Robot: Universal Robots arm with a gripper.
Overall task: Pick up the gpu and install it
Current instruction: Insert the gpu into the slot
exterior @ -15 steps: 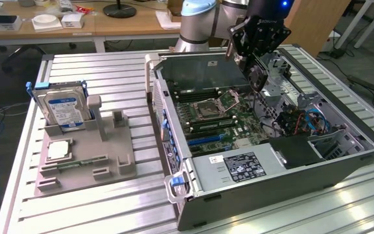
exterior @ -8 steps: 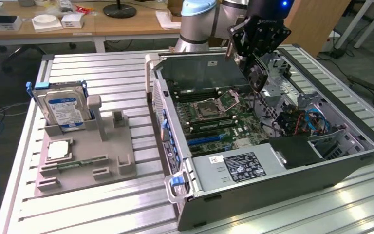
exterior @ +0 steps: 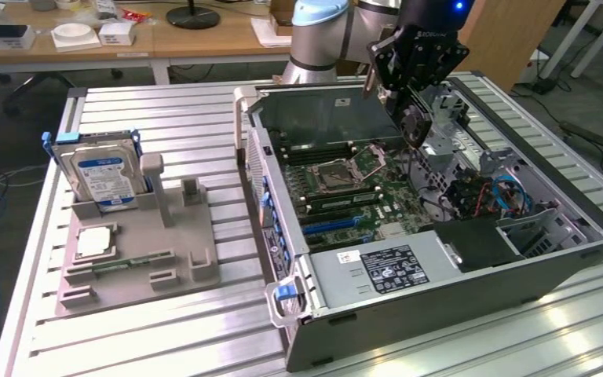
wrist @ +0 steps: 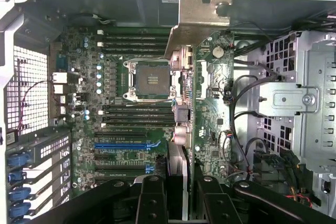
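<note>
Above the open grey metal computer case (exterior: 469, 314), the black gripper (exterior: 414, 88) is clamping the dark, fan-faced gpu card (exterior: 419, 124) over the green motherboard (exterior: 375, 184) lying inside. Beside it, a grey moulded tray (exterior: 181, 243) is holding a silver blue-labelled hard drive (exterior: 103, 174).

arm (exterior: 320, 35): bent downward | tool (wrist: 177, 182): pointing down, fingers clamped

Legible brand: ROBOTIQ, on the gripper.

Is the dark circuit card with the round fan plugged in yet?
Out: the gripper holds the dark circuit card on edge above the green motherboard.
</note>
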